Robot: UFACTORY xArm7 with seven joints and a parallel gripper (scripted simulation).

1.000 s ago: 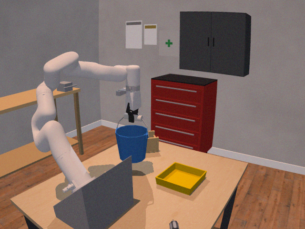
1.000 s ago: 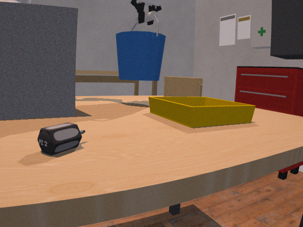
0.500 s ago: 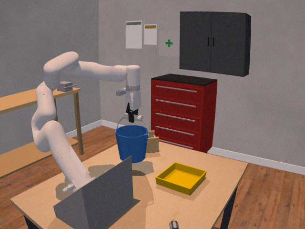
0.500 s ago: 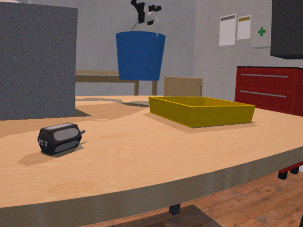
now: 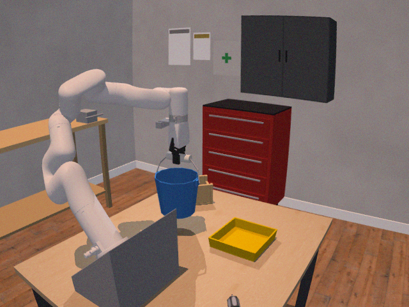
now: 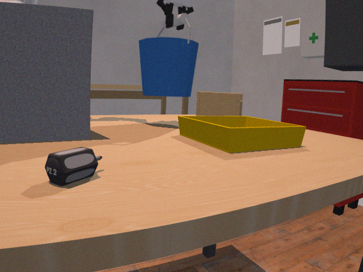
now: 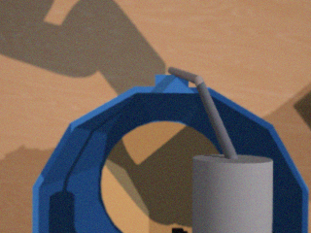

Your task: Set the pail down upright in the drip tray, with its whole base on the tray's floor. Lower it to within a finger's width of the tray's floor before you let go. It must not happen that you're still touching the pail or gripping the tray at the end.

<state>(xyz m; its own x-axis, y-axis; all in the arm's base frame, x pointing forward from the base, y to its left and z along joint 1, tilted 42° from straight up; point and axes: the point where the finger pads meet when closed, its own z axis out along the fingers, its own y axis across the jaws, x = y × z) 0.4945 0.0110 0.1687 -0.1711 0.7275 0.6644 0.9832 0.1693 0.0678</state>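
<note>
A blue pail [image 5: 177, 191] hangs upright in the air above the table, held by its grey wire handle. My gripper [image 5: 176, 158] is shut on the handle's white grip at the top. The pail also shows in the exterior view [image 6: 167, 66], with the gripper [image 6: 173, 14] above it. In the wrist view I look down into the pail [image 7: 165, 160] past the handle's grip [image 7: 232, 194]. The yellow drip tray [image 5: 242, 238] lies empty on the table, to the right of and nearer than the pail; it also shows in the exterior view [image 6: 241, 132].
A grey panel [image 5: 131, 261] stands at the table's front left. A small wooden box [image 5: 204, 191] sits just behind the pail. A black screwdriver handle [image 6: 71, 165] lies near the front edge. A red drawer cabinet [image 5: 246, 148] stands behind the table.
</note>
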